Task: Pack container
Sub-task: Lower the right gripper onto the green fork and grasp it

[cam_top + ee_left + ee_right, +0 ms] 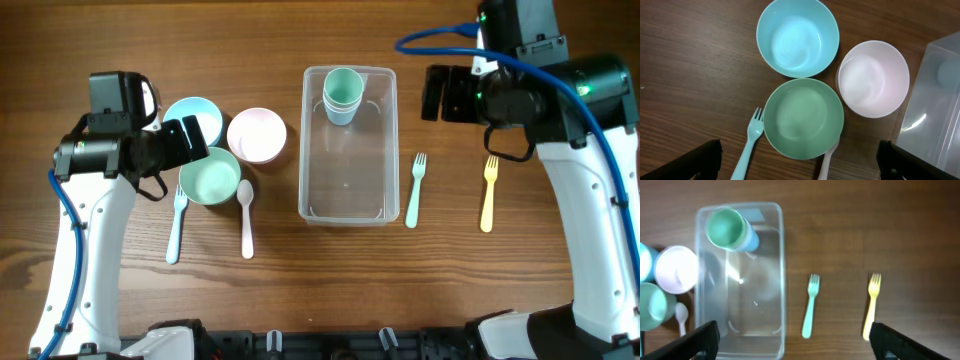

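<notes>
Left hand (799, 158) wide, empty, over green bowl (803, 117), likely for pickup; stacked cups (342, 95) at container's (305, 150) 12 o'clock leave room.

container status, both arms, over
Both jaws open, empty. Clear container holds stacked cups. Three bowls, forks, spoon outside. Nothing blocking.

The container (750, 315) holds 2 nested cups (727, 229); teal fork (810, 307) and yellow fork (871, 305) lie beside it.

2 arms raised; left fingers (696, 164) and right fingers (695, 346) spread wide, empty
</notes>
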Controlling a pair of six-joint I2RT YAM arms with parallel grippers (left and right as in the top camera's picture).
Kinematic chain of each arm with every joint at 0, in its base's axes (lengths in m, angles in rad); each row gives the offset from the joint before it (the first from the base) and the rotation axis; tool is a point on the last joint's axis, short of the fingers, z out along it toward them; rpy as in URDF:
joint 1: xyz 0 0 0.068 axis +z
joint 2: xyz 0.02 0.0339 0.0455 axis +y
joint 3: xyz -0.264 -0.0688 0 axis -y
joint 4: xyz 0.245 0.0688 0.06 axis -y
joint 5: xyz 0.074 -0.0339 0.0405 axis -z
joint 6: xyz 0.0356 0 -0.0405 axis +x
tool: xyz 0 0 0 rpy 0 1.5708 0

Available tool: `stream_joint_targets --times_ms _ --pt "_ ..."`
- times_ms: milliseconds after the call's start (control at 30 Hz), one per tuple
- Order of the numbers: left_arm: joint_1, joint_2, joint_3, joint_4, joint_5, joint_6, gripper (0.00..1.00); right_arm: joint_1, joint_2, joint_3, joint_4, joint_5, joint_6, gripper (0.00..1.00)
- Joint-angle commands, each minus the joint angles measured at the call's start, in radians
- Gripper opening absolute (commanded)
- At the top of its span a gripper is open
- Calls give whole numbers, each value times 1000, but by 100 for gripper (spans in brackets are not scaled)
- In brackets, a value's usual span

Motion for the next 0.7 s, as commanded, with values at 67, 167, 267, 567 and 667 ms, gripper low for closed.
stream_joint_targets --times_ms 67,167,267,567,667 --pt "5 4 14 2 -2 16 100 -24 11 -326 77 -9 130 87" --pt "5 4 15 2 -2 16 100 -24 12 -579 224 -45 170 76" --pt "5 4 14 2 -2 16 100 -25 13 -787 368 -108 202 73" --pt "5 4 14 2 -2 16 100 -25 19 -1094 734 -127 266 66" --pt "5 4 14 2 -2 16 100 -25 31 -1101 846 -126 210 66"
